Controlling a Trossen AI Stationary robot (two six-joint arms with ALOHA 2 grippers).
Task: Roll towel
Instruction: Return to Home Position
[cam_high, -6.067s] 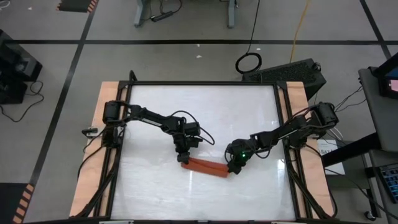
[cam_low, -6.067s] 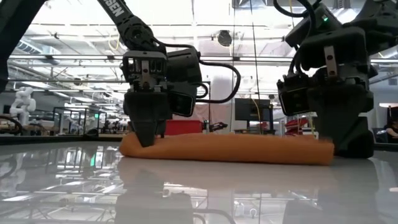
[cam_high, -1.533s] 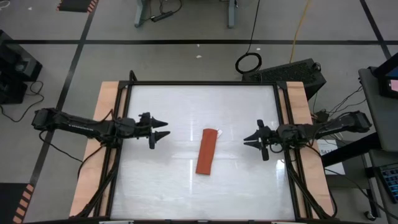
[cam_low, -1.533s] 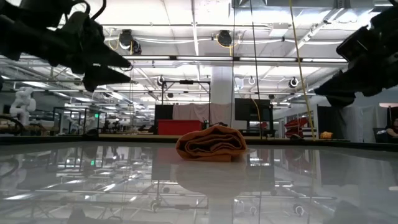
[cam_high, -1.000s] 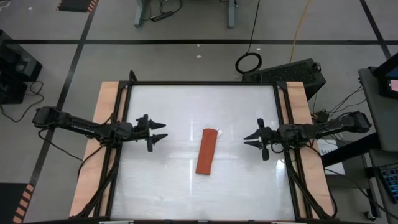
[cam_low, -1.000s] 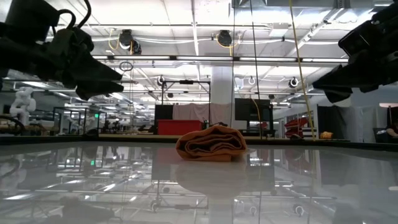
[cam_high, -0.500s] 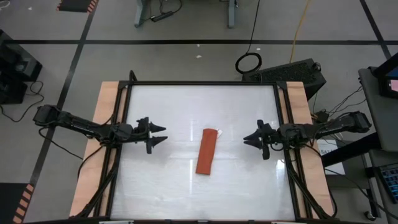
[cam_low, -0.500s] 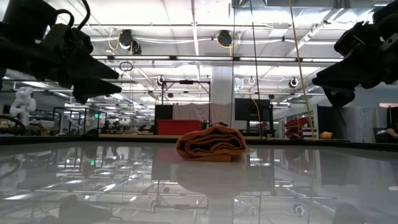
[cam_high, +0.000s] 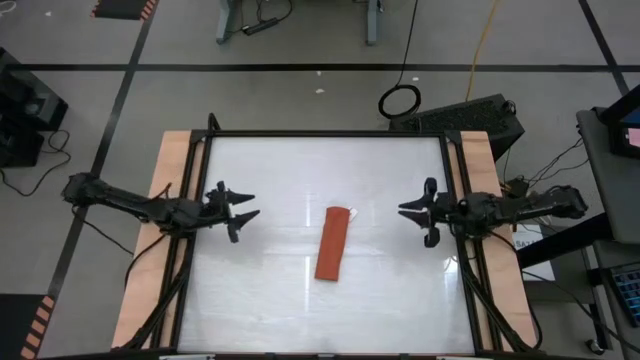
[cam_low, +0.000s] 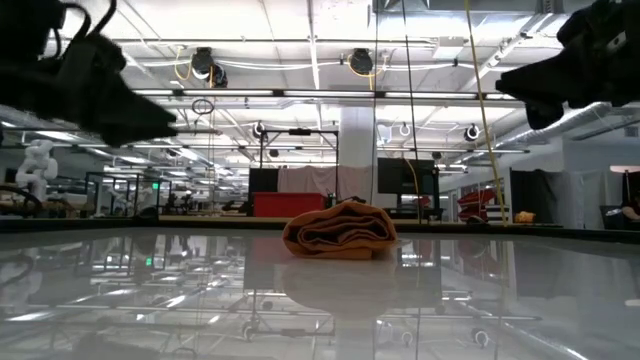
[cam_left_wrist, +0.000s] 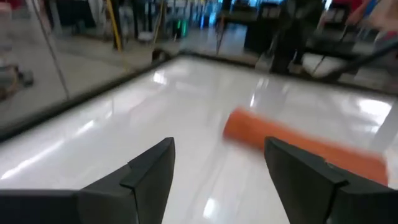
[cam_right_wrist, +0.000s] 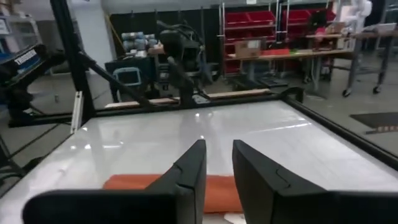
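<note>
Two grippers of mine, both empty: left gripper (cam_high: 243, 205) spread wide, right gripper (cam_high: 412, 211) narrowly parted. Both drawn farther toward table (cam_high: 380, 170) sides than moment ago. Towel (cam_high: 331, 243) unmoved, rolled, mid-table between them. Rolling looks done; homing remains.

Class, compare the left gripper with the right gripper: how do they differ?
The left gripper hangs at the table's left side, the right gripper at its right. The left gripper's fingers stand wide apart; the right gripper's fingers leave a narrow gap. Both are open, empty, and clear of the rolled towel between them.
</note>
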